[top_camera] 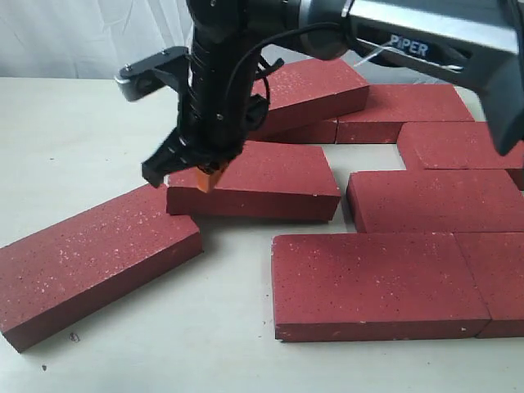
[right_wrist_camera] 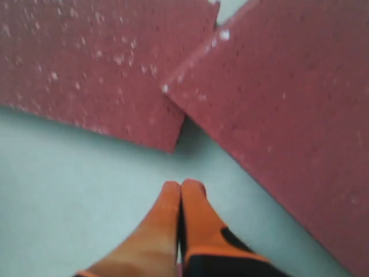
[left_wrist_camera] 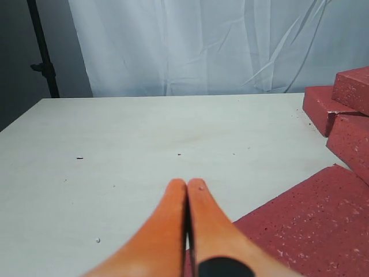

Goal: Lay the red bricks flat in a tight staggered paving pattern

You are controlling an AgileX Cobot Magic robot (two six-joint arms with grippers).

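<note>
Several red bricks lie on the pale table (top_camera: 82,131). One loose brick (top_camera: 94,262) sits angled at the front left. A middle brick (top_camera: 262,176) lies askew beside it, and the rest (top_camera: 377,282) form rows at the right. My right gripper (top_camera: 211,178) reaches across from the right, shut and empty, with its orange tips at the middle brick's left end. In the right wrist view its tips (right_wrist_camera: 183,184) hover over bare table near the corner where two bricks (right_wrist_camera: 98,69) (right_wrist_camera: 288,104) meet. My left gripper (left_wrist_camera: 187,183) is shut and empty above the table, beside a brick (left_wrist_camera: 300,231).
At the back, one brick (top_camera: 315,86) rests on top of another. A white curtain (left_wrist_camera: 202,46) hangs behind the table, and a black stand (left_wrist_camera: 43,52) is at its side. Bare table (top_camera: 205,344) stretches along the front and left.
</note>
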